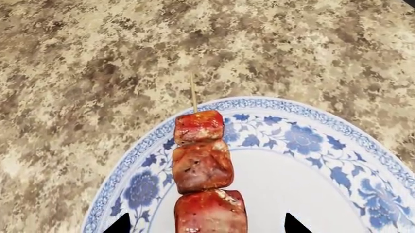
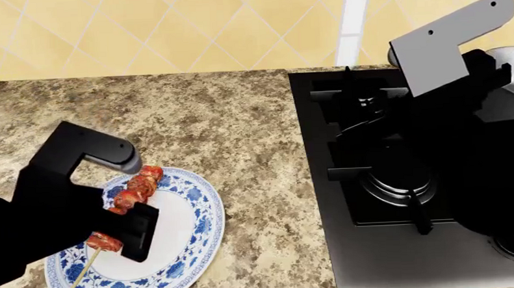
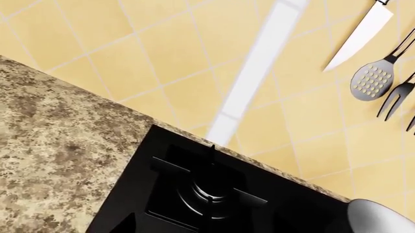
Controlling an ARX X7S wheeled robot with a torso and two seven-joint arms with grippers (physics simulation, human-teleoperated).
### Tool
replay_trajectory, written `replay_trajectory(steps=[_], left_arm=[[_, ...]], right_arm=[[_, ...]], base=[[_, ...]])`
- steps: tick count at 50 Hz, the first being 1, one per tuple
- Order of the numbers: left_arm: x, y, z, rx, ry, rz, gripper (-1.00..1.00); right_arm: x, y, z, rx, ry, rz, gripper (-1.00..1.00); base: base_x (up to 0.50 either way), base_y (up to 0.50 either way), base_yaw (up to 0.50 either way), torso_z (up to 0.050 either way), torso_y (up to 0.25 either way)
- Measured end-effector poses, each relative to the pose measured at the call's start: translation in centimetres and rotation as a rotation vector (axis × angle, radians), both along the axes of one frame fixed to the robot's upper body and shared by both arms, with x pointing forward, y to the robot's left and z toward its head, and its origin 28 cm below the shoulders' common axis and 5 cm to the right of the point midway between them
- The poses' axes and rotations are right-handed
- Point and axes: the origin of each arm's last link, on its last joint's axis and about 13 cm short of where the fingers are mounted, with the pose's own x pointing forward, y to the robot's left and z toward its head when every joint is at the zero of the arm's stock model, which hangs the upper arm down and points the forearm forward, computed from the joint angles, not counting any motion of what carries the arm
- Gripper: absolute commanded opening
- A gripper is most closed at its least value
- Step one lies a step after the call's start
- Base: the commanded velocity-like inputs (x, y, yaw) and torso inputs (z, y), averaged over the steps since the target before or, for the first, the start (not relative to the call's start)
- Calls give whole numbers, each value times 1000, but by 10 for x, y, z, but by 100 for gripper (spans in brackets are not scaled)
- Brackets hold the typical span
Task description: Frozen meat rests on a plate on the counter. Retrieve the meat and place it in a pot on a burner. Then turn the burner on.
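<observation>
The meat (image 1: pixel 202 165), a kebab of reddish-brown chunks on a thin pale skewer, lies on the blue-rimmed white plate (image 1: pixel 304 145) on the speckled counter (image 1: pixel 97 73). My left gripper (image 1: pixel 207 225) is open, its two black fingertips (image 1: pixel 120 224) standing wide apart on either side of the lowest chunk without touching it. In the head view the left gripper (image 2: pixel 122 223) hovers over the meat (image 2: pixel 140 186) and plate (image 2: pixel 196 234). The grey pot (image 2: pixel 512 64) shows at the far right behind my right arm. My right gripper (image 3: pixel 207 225) is open over the black cooktop.
The black cooktop (image 2: pixel 331 245) carries a near burner (image 2: pixel 397 177) and a far burner (image 3: pixel 211 191). A knife (image 3: pixel 363 34) and utensils (image 3: pixel 372 80) hang on the yellow tiled wall. The pot's rim (image 3: pixel 382 216) shows beside the far burner.
</observation>
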Motion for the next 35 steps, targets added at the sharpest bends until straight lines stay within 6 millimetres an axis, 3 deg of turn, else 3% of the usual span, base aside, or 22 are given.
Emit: replay_trajectory(steps=[30,31,35], left_arm=[[4,-5,0,74,11,-20,100],[4,-5,1,78,10,-21,-100],[4,-7,-1,86,19,-37,-100]], right_arm=[[0,-2,-2,6,0,-3,100],[0,-2,-2,6,0,-3,100],[0,-2,-2,6,-1,-3,100]], base=[[0,0,0,0,0],[0,0,0,0,0],[0,0,0,0,0]])
